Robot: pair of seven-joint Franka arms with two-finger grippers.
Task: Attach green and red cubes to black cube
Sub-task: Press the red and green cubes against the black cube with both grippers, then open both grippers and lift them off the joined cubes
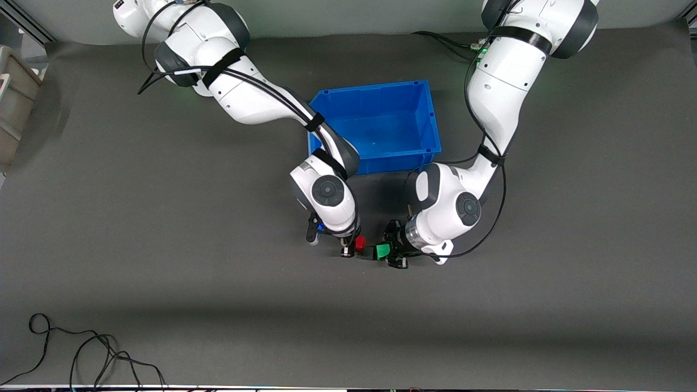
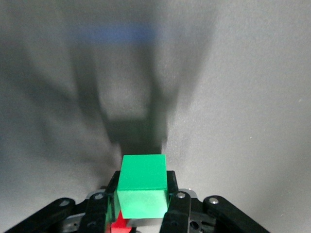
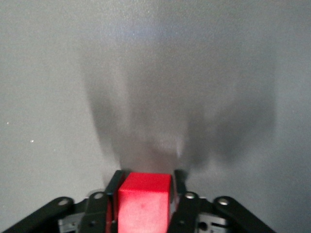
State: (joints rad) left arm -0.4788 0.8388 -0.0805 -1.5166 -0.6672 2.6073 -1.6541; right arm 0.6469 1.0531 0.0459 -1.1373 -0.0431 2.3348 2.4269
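My left gripper (image 1: 389,252) is shut on a green cube (image 1: 383,251) and holds it just above the table, nearer to the front camera than the blue bin. In the left wrist view the green cube (image 2: 143,187) sits between the fingers (image 2: 176,204), with a bit of red under it. My right gripper (image 1: 353,246) is opening around a red cube (image 1: 360,243), close beside the green one. The red cube (image 3: 145,201) fills the jaws in the right wrist view. The two cubes face each other. I cannot make out the black cube.
An empty blue bin (image 1: 375,90) stands on the dark mat, farther from the front camera than both grippers. A grey box (image 1: 13,103) sits at the right arm's end of the table. A black cable (image 1: 81,354) lies near the front edge.
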